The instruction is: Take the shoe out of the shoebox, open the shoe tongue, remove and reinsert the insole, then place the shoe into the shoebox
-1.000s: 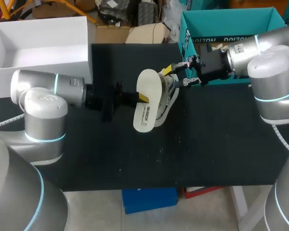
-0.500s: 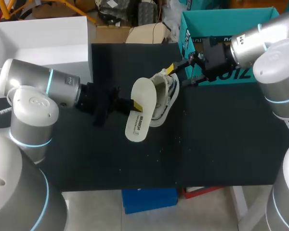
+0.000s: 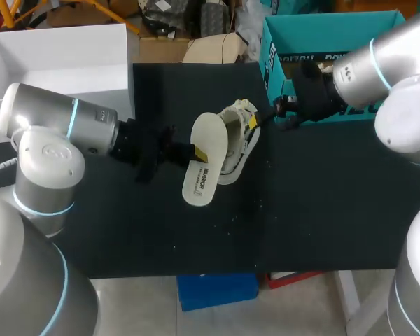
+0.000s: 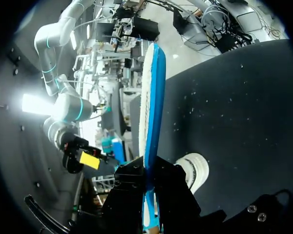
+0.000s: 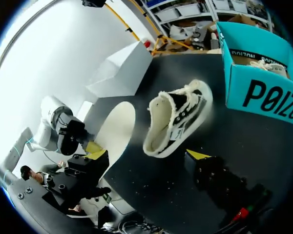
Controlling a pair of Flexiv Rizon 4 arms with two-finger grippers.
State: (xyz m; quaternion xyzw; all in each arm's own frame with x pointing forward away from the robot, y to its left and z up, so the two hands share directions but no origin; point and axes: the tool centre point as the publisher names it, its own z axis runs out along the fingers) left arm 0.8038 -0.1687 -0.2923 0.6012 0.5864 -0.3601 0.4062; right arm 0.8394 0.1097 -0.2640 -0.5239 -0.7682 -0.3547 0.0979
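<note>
A white shoe (image 3: pixel 239 133) with dark trim (image 5: pixel 178 119) lies on the black table (image 3: pixel 301 210), apart from both grippers; it also shows ahead of my right gripper. Its cream insole (image 3: pixel 204 159) hangs just left of the shoe, with my left gripper (image 3: pixel 203 148) shut on its edge. The left wrist view shows the insole (image 4: pixel 150 112) edge-on between the fingers of the left gripper (image 4: pixel 150 207). My right gripper (image 3: pixel 261 116) stands open just right of the shoe, holding nothing; its yellow fingertips (image 5: pixel 198 155) are wide apart. The teal shoebox (image 3: pixel 322 42) is behind it.
A white open box (image 3: pixel 56 63) stands at the table's back left. Another pale shoe (image 5: pixel 264 65) lies inside the teal shoebox (image 5: pixel 263 92). The front half of the table is bare black surface.
My left gripper carried the insole left and toward the front, away from the shoe, then held still. My right gripper shifted a little beside the shoe, its fingers staying wide.
</note>
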